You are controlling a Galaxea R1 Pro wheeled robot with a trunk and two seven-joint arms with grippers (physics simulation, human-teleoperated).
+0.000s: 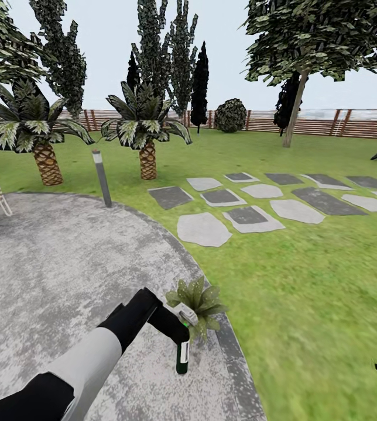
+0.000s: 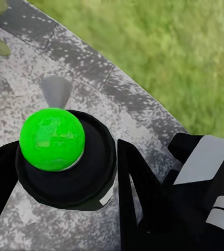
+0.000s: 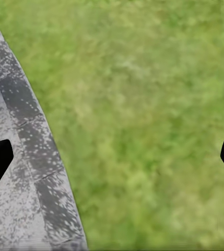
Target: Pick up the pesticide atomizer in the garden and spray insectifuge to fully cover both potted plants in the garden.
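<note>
Patio paving [image 1: 65, 263] lies under your left gripper [image 1: 182, 339], which is clamped on the pesticide atomizer [image 1: 182, 356]; the bottle hangs upright at the patio's curved edge, just beside a potted plant [image 1: 197, 301] on the border. Its white label band shows, but no writing on it can be read. From the left wrist you look down on the atomizer's bright green cap [image 2: 52, 139] between the dark fingers [image 2: 138, 193]. Your right gripper [image 3: 112, 157] is spread wide over lawn [image 3: 143, 104] by the paved edge.

Rough mottled stone patio [image 1: 48, 263], seemingly
</note>
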